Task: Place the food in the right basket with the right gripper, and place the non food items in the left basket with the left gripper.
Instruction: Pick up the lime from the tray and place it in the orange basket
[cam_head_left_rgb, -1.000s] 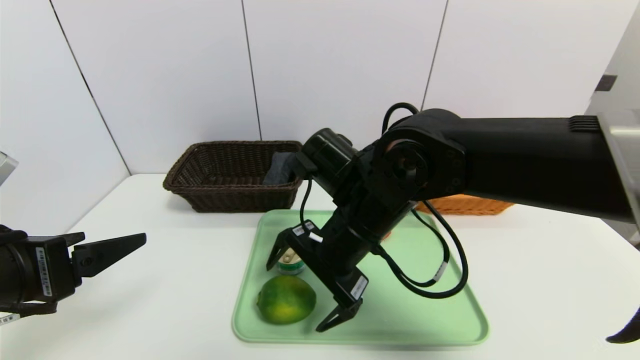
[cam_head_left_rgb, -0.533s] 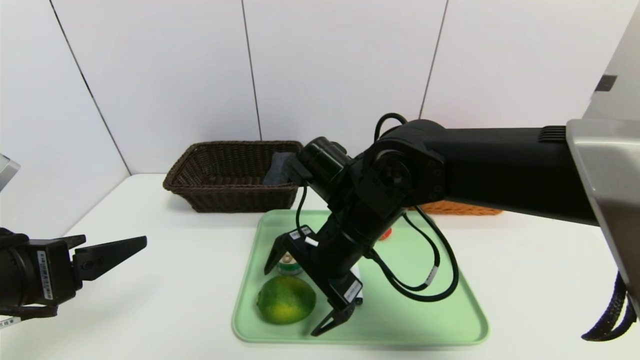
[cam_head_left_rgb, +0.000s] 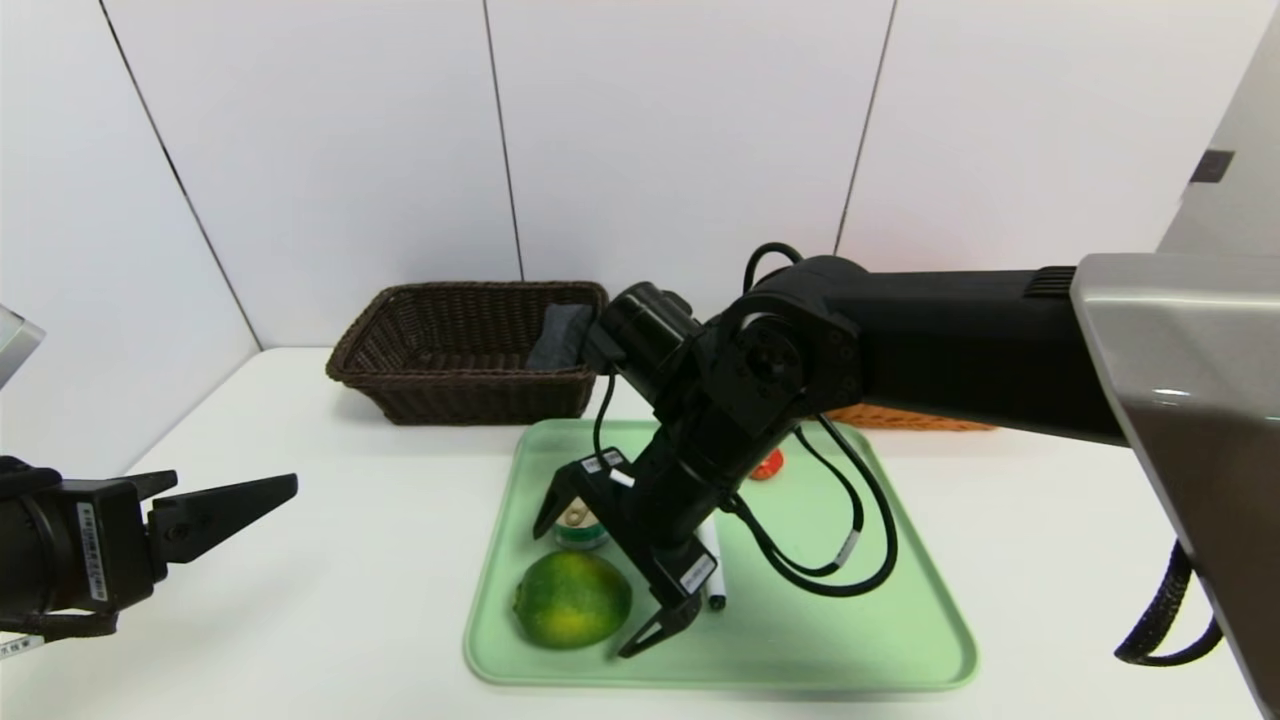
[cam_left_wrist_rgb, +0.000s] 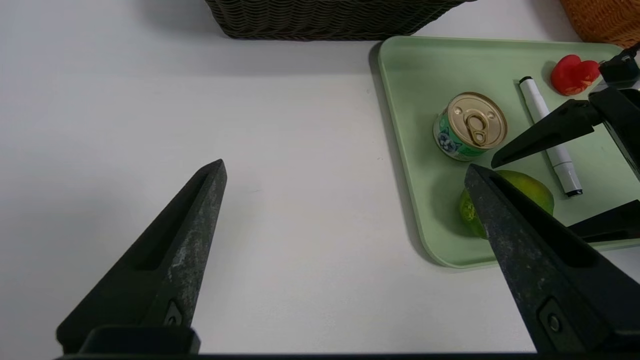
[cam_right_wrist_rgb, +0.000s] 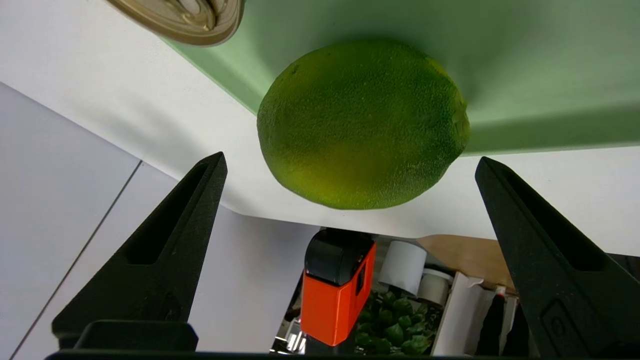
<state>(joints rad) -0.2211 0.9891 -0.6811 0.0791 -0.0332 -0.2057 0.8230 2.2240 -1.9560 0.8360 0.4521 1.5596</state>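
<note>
The green fruit (cam_head_left_rgb: 572, 598) lies at the front left of a pale green tray (cam_head_left_rgb: 900, 560), with the tin can (cam_head_left_rgb: 580, 525) just behind it. My right gripper (cam_head_left_rgb: 583, 590) hangs open close over the fruit (cam_right_wrist_rgb: 362, 122), which sits just beyond its fingertips and untouched. A white marker (cam_head_left_rgb: 712, 570) and a small red object (cam_head_left_rgb: 767, 464) also lie on the tray. The grey towel (cam_head_left_rgb: 560, 337) rests in the dark brown left basket (cam_head_left_rgb: 460, 350). The orange right basket (cam_head_left_rgb: 900, 418) is mostly hidden behind the arm. My left gripper (cam_head_left_rgb: 235, 480) is open and empty at the table's left.
The tray sits mid-table in front of both baskets. The left wrist view shows bare white table between my left gripper (cam_left_wrist_rgb: 345, 167) and the tray's edge (cam_left_wrist_rgb: 415, 100). Past the table's front edge stands an orange and black device (cam_right_wrist_rgb: 337, 285).
My right arm has come down and to the left, bringing its open fingers closer to the green fruit. The marker and red object now show from behind it. The left arm has stayed put.
</note>
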